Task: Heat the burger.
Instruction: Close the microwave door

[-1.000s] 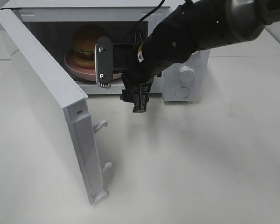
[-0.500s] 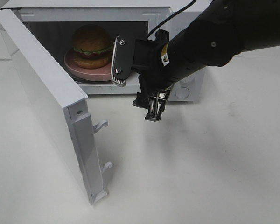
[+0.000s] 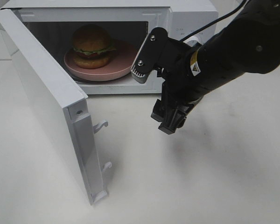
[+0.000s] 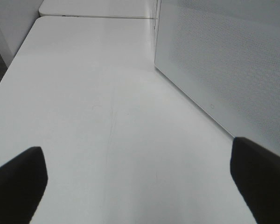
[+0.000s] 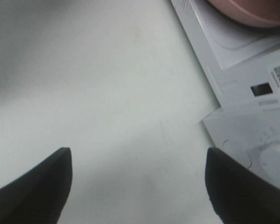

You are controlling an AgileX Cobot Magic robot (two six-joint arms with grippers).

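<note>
Burger (image 3: 91,45) on a round pink plate (image 3: 123,63), both inside the white microwave (image 3: 191,16), toward the left of the chamber. The door (image 3: 42,98) stands swung wide open to the left, with two small hooks (image 3: 101,125) showing on its free edge.

The right claw (image 3: 170,122) hangs just in front of the microwave, outside the opening and well apart from the burger. It points down at the white table (image 3: 214,186), and I cannot tell whether it touches it. Its own camera shows the claw spread wide, with only bare tabletop in the gap and the plate's pink edge at a corner.

The left claw (image 4: 140,186) does not show from above. Its own camera shows it spread wide too, empty, over the table, near a white panel (image 4: 224,60) with a fine dot pattern.
</note>
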